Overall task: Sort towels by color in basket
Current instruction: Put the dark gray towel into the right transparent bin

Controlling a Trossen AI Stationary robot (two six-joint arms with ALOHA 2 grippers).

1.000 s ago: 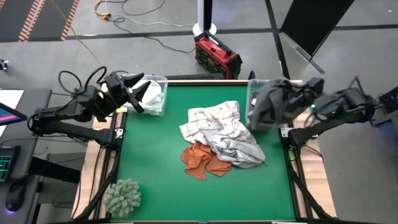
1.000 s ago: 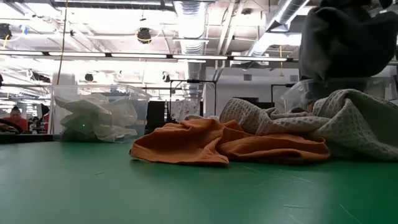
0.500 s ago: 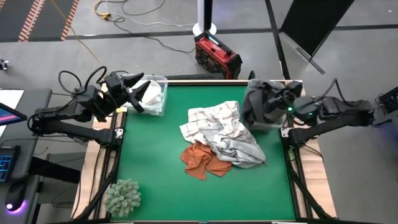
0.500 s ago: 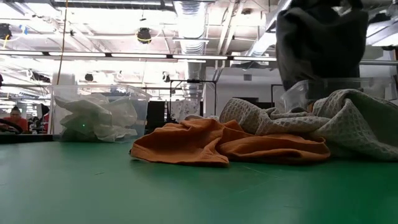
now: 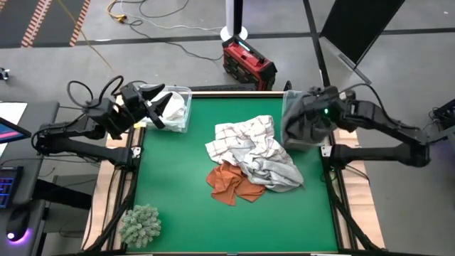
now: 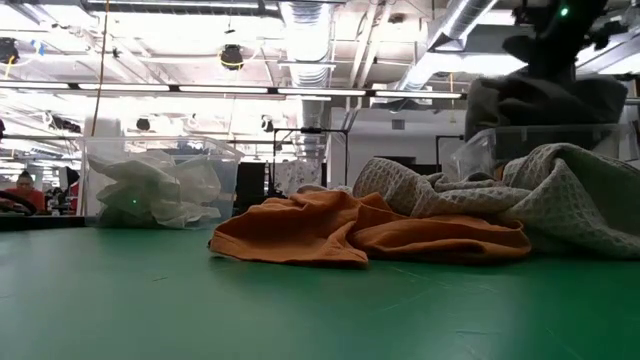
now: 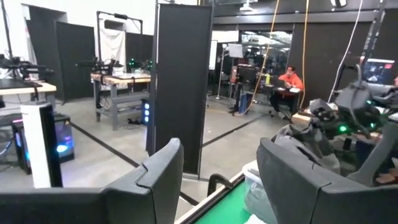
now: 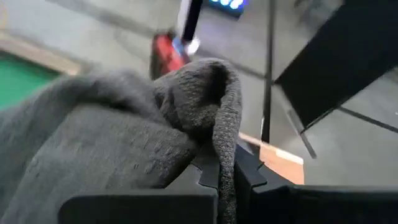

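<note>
The right gripper (image 5: 318,114) is clamped shut on a dark grey towel (image 5: 304,126); the right wrist view shows a fold of the cloth (image 8: 211,106) pinched between its closed fingers. The gripper hangs over the clear bin (image 5: 290,107) at the right edge of the table, with the bulk of the towel draped directly beneath it, over and into that bin.

Risk, judged from this position:

- Overhang. Part of the towel appears to lie across the bin wall on the table side of the gripper. If the jaws release now, the cloth's weight may drag it out onto the green table (image 5: 185,178).
- Snagging. The weave is coarse; a loop could cling to a finger on release and lift out with the gripper.
- Bin shift. The bin is light plastic; a downward push by the gripper could tip or slide it.

Towards the table centre from the gripper, well apart from it, lies the unsorted pile: a grid-checked white towel (image 5: 242,134), a light grey towel (image 5: 274,169) and a rust-orange towel (image 5: 231,183), overlapping one another. Overlap there could cause two cloths to be lifted together.

The left gripper (image 5: 153,107) waits open on the far side of the table from the right gripper, beside the bin of white towels (image 5: 174,107).
</note>
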